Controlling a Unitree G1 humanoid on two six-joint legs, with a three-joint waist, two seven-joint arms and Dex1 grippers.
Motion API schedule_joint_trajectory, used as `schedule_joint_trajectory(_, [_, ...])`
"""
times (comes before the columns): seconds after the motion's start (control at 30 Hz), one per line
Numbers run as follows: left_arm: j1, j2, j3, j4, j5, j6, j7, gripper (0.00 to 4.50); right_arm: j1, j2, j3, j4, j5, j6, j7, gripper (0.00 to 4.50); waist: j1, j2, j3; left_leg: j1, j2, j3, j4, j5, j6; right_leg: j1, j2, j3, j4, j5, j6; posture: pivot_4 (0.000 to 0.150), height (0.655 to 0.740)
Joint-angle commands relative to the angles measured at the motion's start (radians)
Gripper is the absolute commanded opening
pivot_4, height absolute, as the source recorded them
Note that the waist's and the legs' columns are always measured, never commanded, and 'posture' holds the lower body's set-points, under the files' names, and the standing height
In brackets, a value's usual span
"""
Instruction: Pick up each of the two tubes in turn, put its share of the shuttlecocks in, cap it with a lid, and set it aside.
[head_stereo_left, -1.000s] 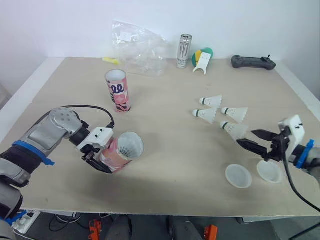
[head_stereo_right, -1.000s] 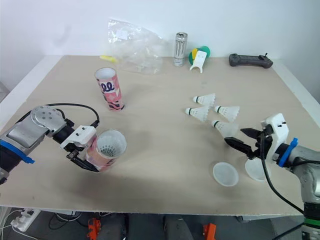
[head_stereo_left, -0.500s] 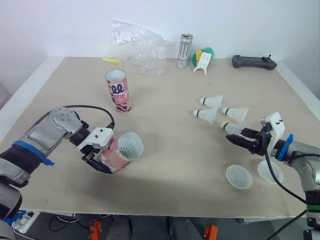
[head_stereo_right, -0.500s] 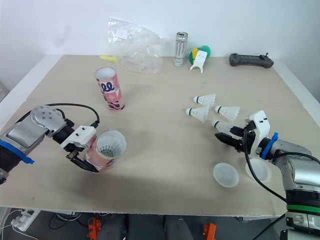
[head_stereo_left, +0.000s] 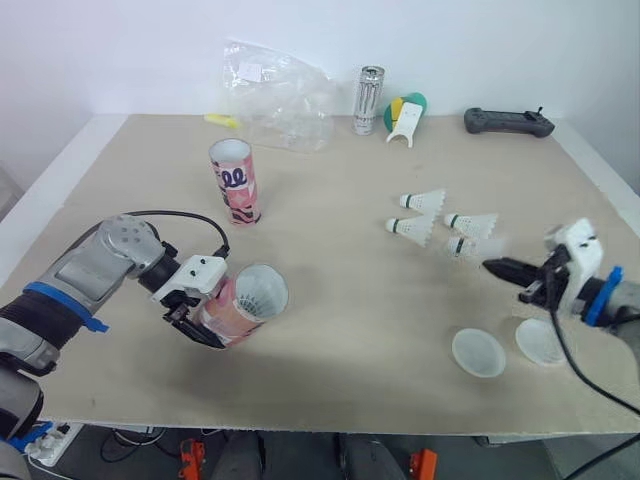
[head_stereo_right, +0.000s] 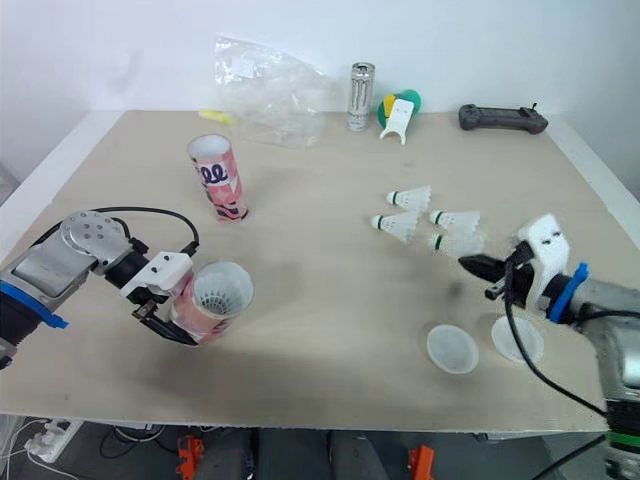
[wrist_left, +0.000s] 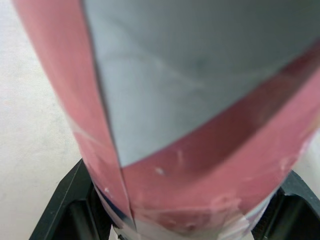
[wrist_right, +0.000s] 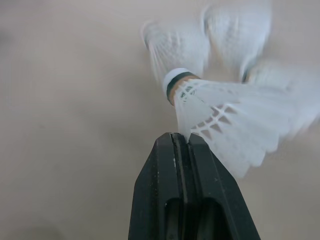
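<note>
near the table's (head_stereo_left: 340, 170) front left edge, the left end effector (head_stereo_left: 200, 312) is clamped on a pink tube (head_stereo_left: 247, 302), tipped over with its open mouth facing right. at right, the right end effector (head_stereo_left: 497, 266) has its fingers pressed together on a shuttlecock (head_stereo_left: 465, 247) by its feather edge. two lids (head_stereo_left: 477, 352) lie nearby.

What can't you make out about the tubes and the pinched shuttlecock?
Tilted pink cardboard tube in the left hand: a white feather skirt at its mouth hides anything deeper, eye views.
Upright pink cardboard tube: its wall hides its contents, eye views.
White shuttlecock in the right hand: blurred in eye views; loose shuttlecocks behind blur in the right wrist view.
</note>
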Motion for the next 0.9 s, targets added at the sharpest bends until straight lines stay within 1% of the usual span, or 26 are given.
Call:
schedule_joint_trajectory(0.03, [-0.003, 0.000, 0.003, -0.001, 0.002, 0.002, 0.002, 2.81, -0.153, -0.022, 0.073, -0.237, 0.094, 0.023, 0.017, 0.02, -0.004, -0.001, 0.000, 0.001, 0.000, 0.000, 0.000, 0.000, 0.000, 0.000, 0.001, 0.000, 0.000, 0.000, 0.000, 0.150, 0.7400])
schedule_joint_trajectory(0.13, [-0.006, -0.002, 0.003, 0.002, 0.003, 0.002, 0.002, 2.81, -0.280, 0.022, 0.229, -0.340, 0.142, 0.037, 0.057, 0.02, -0.005, -0.003, 0.001, 0.001, 0.002, 0.000, 0.000, 0.000, 0.000, 0.001, 0.001, -0.001, 0.000, -0.001, -0.005, 0.150, 0.7400])
schedule_joint_trajectory(0.17, [-0.008, -0.003, 0.002, 0.004, 0.003, 0.002, 0.002, 2.81, -0.301, 0.030, 0.266, -0.355, 0.144, 0.036, 0.070, 0.02, -0.005, -0.004, 0.001, 0.001, 0.002, 0.000, 0.000, 0.000, 0.000, 0.001, 0.001, -0.001, 0.000, -0.001, -0.005, 0.150, 0.7400])
schedule_joint_trajectory(0.2, [-0.006, -0.001, 0.003, 0.005, 0.004, 0.000, 0.002, 2.81, -0.339, 0.043, 0.333, -0.374, 0.134, 0.025, 0.101, 0.02, -0.001, -0.005, 0.001, 0.001, 0.002, 0.000, 0.000, 0.000, 0.000, 0.000, 0.001, -0.001, 0.000, -0.001, -0.005, 0.150, 0.7400])
schedule_joint_trajectory(0.3, [0.000, 0.004, 0.003, 0.003, 0.004, -0.003, 0.002, 2.81, -0.433, 0.082, 0.458, -0.395, 0.127, 0.011, 0.158, 0.02, 0.001, -0.005, 0.002, -0.003, 0.001, 0.000, 0.001, 0.000, -0.001, -0.002, 0.000, 0.000, -0.001, 0.000, 0.000, 0.150, 0.7400])
schedule_joint_trajectory(0.4, [0.002, 0.005, 0.002, 0.000, 0.002, -0.002, 0.002, 2.81, -0.484, 0.102, 0.507, -0.384, 0.110, -0.004, 0.189, 0.02, 0.006, -0.006, 0.002, -0.004, 0.001, -0.002, 0.000, 0.000, -0.001, -0.002, 0.000, -0.003, -0.001, -0.002, -0.001, 0.150, 0.7400])
schedule_joint_trajectory(0.5, [0.000, 0.002, 0.001, 0.004, 0.001, -0.004, 0.002, 2.81, -0.542, 0.131, 0.582, -0.352, 0.061, -0.024, 0.217, 0.02, 0.004, -0.005, 0.002, -0.003, 0.001, -0.002, 0.000, 0.000, -0.001, -0.002, 0.000, -0.003, 0.000, -0.002, -0.002, 0.150, 0.7400])
schedule_joint_trajectory(0.73, [0.002, -0.003, -0.002, 0.011, 0.002, -0.012, 0.002, 2.81, -0.616, 0.207, 0.673, -0.293, 0.003, -0.053, 0.265, 0.02, 0.002, -0.005, 0.002, -0.003, 0.001, -0.002, 0.000, 0.000, -0.001, -0.002, 0.000, -0.003, 0.000, -0.001, -0.002, 0.150, 0.7400])
schedule_joint_trajectory(0.77, [0.002, -0.004, -0.002, 0.012, 0.003, -0.013, 0.002, 2.81, -0.636, 0.236, 0.686, -0.272, -0.008, -0.058, 0.260, 0.02, 0.002, -0.005, 0.002, -0.003, 0.001, -0.002, 0.000, 0.000, -0.001, -0.002, 0.000, -0.003, 0.000, -0.001, -0.002, 0.150, 0.7400])
schedule_joint_trajectory(0.87, [0.002, -0.007, -0.002, 0.013, 0.002, -0.015, 0.002, 2.81, -0.688, 0.313, 0.702, -0.215, -0.010, -0.036, 0.242, 0.96, 0.001, -0.005, 0.002, -0.002, 0.002, -0.002, 0.000, 0.000, -0.001, -0.002, 0.001, -0.003, 0.001, -0.001, -0.002, 0.150, 0.7400])
schedule_joint_trajectory(0.9, [0.002, -0.007, -0.002, 0.013, 0.002, -0.015, 0.002, 2.81, -0.689, 0.320, 0.701, -0.212, -0.007, -0.035, 0.252, 1.47, 0.003, -0.006, 0.001, -0.002, 0.002, -0.002, 0.000, 0.000, -0.001, -0.002, 0.001, -0.003, 0.001, 0.000, -0.002, 0.150, 0.7400])
